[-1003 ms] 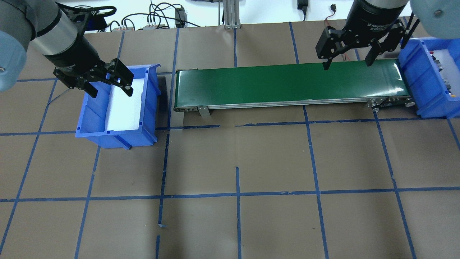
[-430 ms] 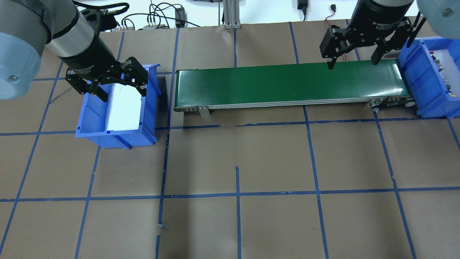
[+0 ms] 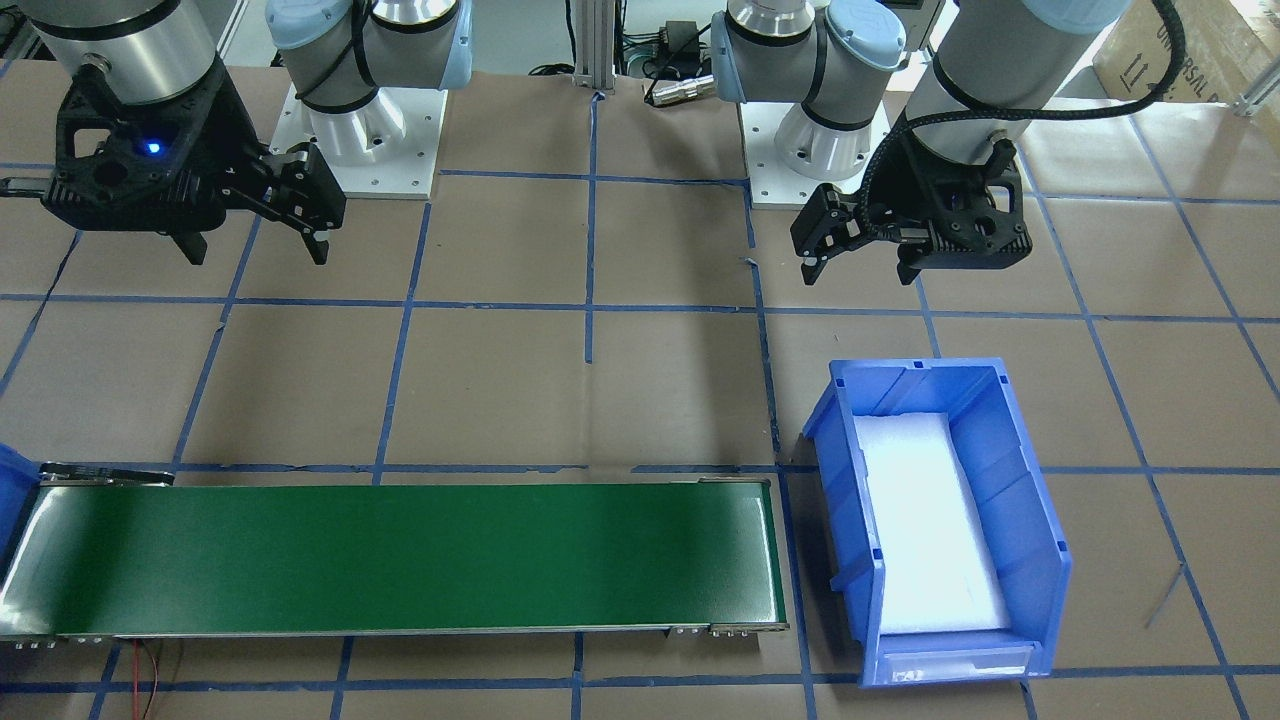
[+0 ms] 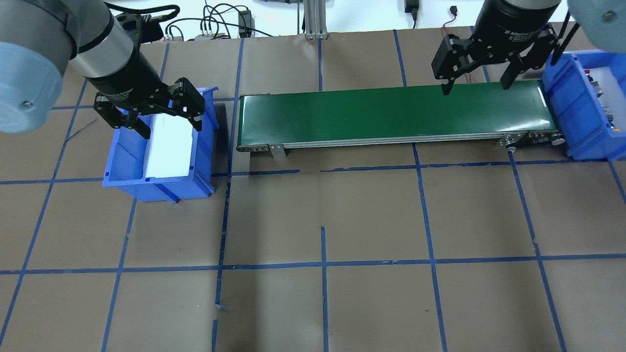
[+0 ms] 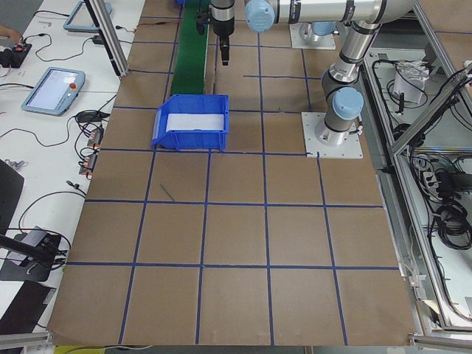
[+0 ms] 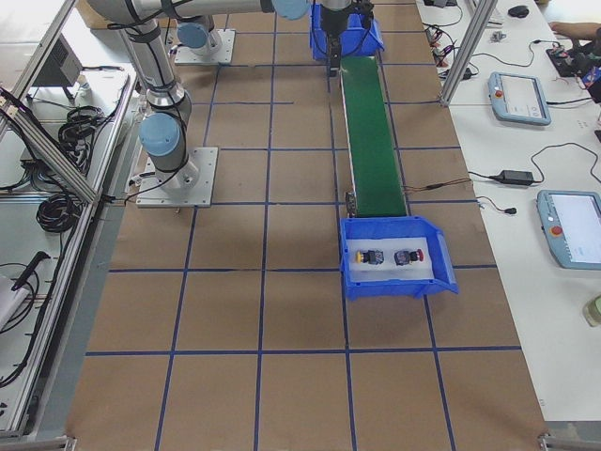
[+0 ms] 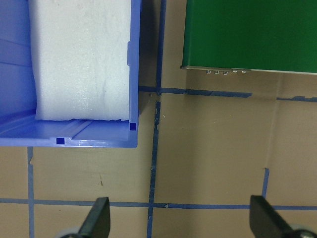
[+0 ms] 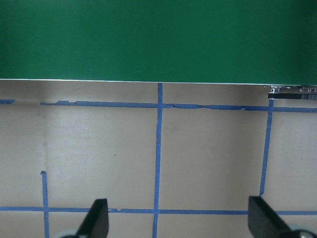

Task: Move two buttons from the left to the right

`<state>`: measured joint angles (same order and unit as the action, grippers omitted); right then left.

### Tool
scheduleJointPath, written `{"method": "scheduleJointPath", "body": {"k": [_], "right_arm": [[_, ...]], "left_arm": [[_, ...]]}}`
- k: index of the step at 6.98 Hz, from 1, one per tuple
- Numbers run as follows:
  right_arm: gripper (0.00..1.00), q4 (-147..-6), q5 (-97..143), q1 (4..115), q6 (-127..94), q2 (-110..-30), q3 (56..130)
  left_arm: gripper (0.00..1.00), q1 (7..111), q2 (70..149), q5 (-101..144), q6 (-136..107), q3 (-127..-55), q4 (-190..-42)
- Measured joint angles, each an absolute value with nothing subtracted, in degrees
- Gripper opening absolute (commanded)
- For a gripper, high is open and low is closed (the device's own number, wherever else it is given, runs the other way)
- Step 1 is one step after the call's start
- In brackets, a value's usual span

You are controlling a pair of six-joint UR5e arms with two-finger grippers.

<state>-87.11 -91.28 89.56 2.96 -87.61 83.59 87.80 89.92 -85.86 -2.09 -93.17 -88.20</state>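
Yellow-capped button (image 6: 373, 256) and red-capped button (image 6: 408, 256), black-collared, on foam (image 6: 390, 272); left gripper (image 4: 171, 128) and right gripper (image 4: 476, 88) wide.

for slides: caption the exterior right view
Yellow button and red button in a blue bin at the conveyor end

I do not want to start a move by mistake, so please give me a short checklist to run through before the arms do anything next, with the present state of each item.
1. Both buttons in the right bin: ok. The yellow button and the red button lie side by side inside it.
2. No button in the left bin: ok. Only white foam shows in it.
3. No button on the belt: ok. Its green surface is bare.
4. Left gripper open and holding nothing: ok.
5. Right gripper open and holding nothing: ok.
6. Belt running or stopped: cannot tell.
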Motion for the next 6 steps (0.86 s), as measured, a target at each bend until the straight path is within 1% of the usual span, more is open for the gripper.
{"method": "scheduleJointPath", "body": {"k": [6], "right_arm": [[1.00,-87.2,-91.4,89.4,3.3,-86.8,83.5]], "left_arm": [[1.00,87.8,90.7,-85.7,-2.0,-93.0,-87.3]]}}
